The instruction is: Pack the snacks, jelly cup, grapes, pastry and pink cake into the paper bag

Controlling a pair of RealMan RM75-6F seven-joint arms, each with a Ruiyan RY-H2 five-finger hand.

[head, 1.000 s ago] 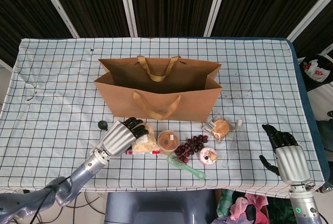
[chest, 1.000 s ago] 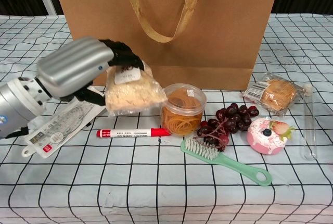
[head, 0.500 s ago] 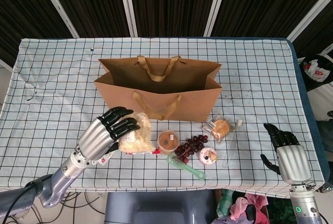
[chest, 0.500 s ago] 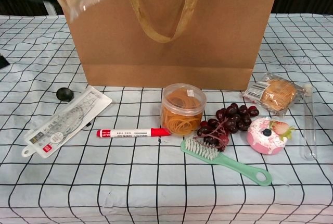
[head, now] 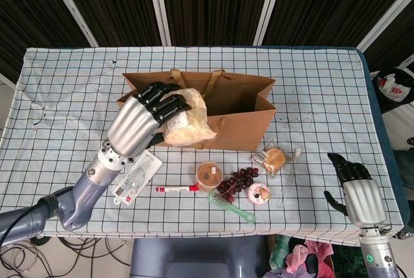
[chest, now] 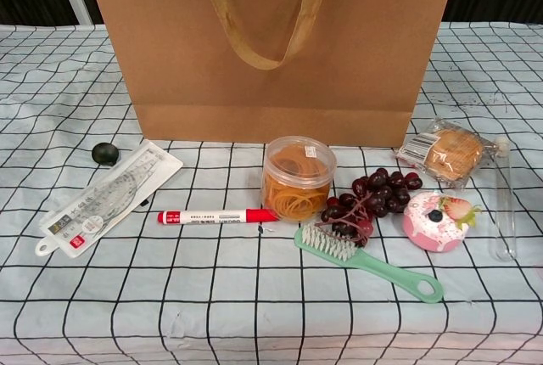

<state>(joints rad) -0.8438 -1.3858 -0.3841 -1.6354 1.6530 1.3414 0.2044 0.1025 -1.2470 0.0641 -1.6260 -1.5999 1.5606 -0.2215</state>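
Snacks [head: 185, 125], a clear packet of pale pieces, sit in the grip of the left hand [head: 143, 121], raised over the near left corner of the bag [head: 242, 106]; the dark fingers [head: 169, 105] wrap its top, and the packet hides part of the bag's front wall and near handle. From the chest view neither hand shows, and the bag's top is cut off by the frame. Half a second ago the packet was lower, in front of the bag near the jelly cup [chest: 298, 176]; now it is level with the bag's mouth, and the ruler pack [chest: 109, 194] the left hand had covered in the head view lies bare on the tabletop [head: 58, 110]. The right hand [head: 357, 192] has stayed at the near right edge, fingers apart and holding nothing, its wrist cut off at the bottom. Cup, grapes [chest: 371, 199], pastry [chest: 447, 154] and cake [chest: 434, 221] remain on the tabletop in front of the bag, unmoved, with a red marker [chest: 219, 216], a green brush [chest: 367, 261] and a small black ball [chest: 105, 154]. A clear tube-like thing [chest: 503, 205] at the far right is hard to make out, possibly a vial.
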